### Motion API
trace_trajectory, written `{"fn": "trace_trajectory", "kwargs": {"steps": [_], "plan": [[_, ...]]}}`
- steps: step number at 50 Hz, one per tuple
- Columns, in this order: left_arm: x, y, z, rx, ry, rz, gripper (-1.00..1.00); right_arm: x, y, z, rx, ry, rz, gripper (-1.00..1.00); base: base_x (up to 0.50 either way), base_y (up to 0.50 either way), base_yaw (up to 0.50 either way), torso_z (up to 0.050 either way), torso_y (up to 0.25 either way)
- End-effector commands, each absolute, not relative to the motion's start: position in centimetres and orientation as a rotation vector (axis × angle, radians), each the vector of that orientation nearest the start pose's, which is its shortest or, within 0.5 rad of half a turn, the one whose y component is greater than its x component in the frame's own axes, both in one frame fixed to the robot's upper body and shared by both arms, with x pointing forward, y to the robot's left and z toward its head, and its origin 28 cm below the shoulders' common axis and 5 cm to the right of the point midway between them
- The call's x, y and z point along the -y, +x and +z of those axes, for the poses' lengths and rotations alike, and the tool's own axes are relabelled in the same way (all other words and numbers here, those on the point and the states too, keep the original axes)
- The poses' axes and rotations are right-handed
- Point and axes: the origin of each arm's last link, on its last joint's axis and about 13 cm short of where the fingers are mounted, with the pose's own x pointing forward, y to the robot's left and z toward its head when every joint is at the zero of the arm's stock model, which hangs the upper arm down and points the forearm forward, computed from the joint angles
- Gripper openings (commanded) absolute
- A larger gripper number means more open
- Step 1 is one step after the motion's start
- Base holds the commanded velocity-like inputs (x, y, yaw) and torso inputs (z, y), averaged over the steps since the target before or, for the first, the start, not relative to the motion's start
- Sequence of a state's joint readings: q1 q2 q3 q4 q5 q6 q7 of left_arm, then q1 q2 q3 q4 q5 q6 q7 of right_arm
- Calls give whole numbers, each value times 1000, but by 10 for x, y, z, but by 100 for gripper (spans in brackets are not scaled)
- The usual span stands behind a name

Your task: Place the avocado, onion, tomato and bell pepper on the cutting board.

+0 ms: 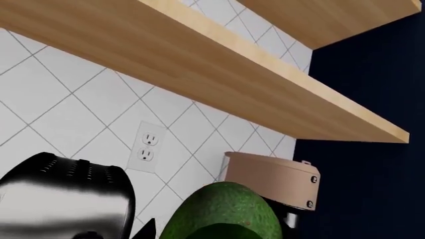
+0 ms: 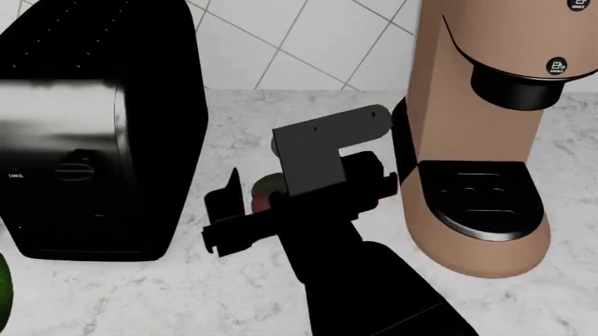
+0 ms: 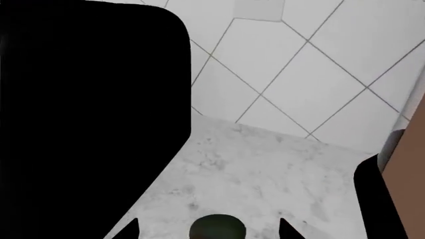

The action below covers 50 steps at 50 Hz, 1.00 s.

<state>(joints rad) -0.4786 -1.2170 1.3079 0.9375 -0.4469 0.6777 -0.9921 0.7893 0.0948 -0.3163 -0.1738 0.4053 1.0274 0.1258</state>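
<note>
Right gripper [image 2: 245, 203]: low over the marble counter [image 2: 168, 294], jaws spread apart, a red-green item between them, probably the bell pepper [image 2: 265, 190], not clearly squeezed.
Left gripper: fingertips visible on both sides of the avocado, I cannot tell its exact opening.
Avocado [image 1: 222, 211]: very close before the left wrist camera.
Toaster [image 2: 94, 133]: beside the right gripper.
Coffee machine [image 2: 486, 133]: on the other side.
Far: tiled wall [image 2: 309, 42].

From my station the light looks even and bright, with the white tiled wall [image 3: 299, 64] and marble counter [image 2: 234, 294] clearly lit and only faint shadows under the appliances. The toaster [image 2: 94, 133] shows a soft smeared glare on its chrome face in the head and left wrist views, but fills the right wrist view as a flat, detail-free black. Everything renders fairly soft, with no edge distortion I can see.
</note>
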Motion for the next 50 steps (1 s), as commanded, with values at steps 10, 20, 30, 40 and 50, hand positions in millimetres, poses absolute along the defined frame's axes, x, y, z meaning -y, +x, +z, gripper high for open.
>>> {"fn": "trace_trajectory", "kwargs": {"steps": [10, 20, 30, 40, 50], "plan": [[-216, 97, 187, 486, -379, -485, -100, 38, 331, 154, -267, -51, 378, 100, 0, 0, 0, 0, 0], [-216, 96, 187, 484, -378, -490, -100, 37, 344, 150, -291, -46, 378, 100, 0, 0, 0, 0, 0], [-217, 96, 187, 487, -379, -490, -100, 33, 353, 140, -332, -53, 386, 100, 0, 0, 0, 0, 0], [-215, 96, 186, 485, -375, -497, -100, 34, 362, 131, -358, -42, 376, 100, 0, 0, 0, 0, 0], [-216, 96, 186, 487, -376, -491, -100, 33, 365, 124, -380, -52, 370, -100, 0, 0, 0, 0, 0]]}}
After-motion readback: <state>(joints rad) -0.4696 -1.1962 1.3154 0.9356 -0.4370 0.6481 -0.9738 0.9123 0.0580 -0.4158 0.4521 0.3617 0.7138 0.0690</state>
